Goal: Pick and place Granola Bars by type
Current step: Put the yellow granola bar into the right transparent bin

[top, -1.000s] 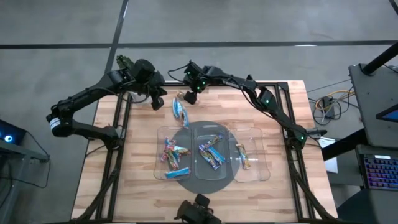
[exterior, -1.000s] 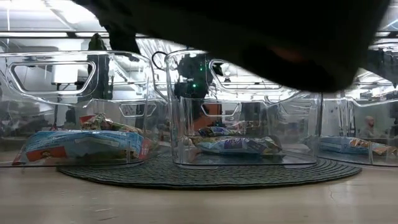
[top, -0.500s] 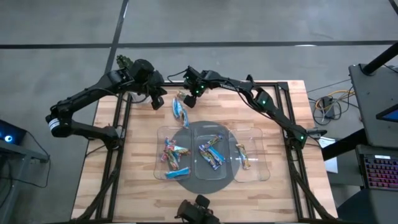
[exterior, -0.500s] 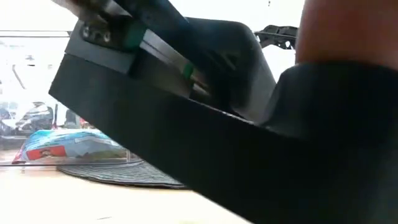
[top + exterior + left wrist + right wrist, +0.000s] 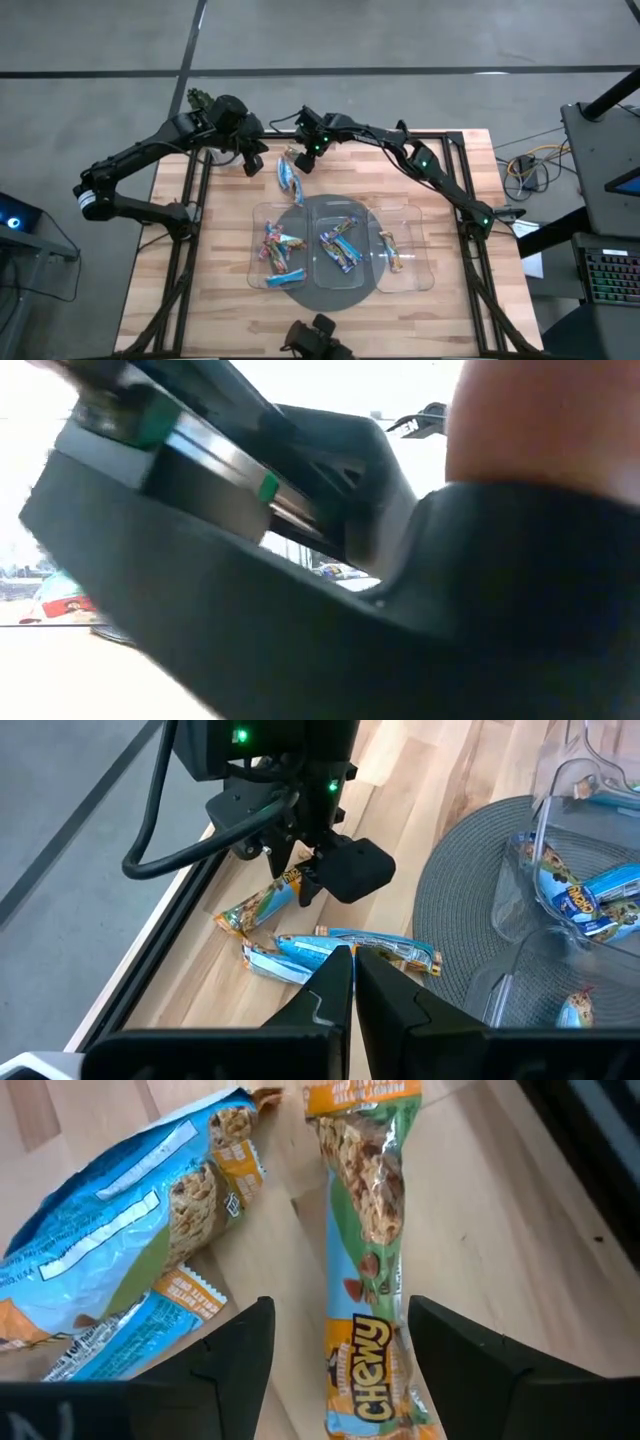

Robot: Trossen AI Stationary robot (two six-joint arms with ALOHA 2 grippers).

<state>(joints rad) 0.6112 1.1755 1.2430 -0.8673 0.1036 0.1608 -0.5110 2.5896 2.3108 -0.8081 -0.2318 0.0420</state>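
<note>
Right end effector [image 5: 340, 1330] straddles a Chewy bar [image 5: 368, 1260], fingers apart, ungripped; left end effector [image 5: 352, 960] is shut, empty; low view blocked.

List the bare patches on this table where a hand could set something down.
Free: bare wood of the table left of the left tray, wood right of the right tray, and the near edge.

Crowded: the far edge, where the right gripper straddles a granola bar beside loose bars.
</note>
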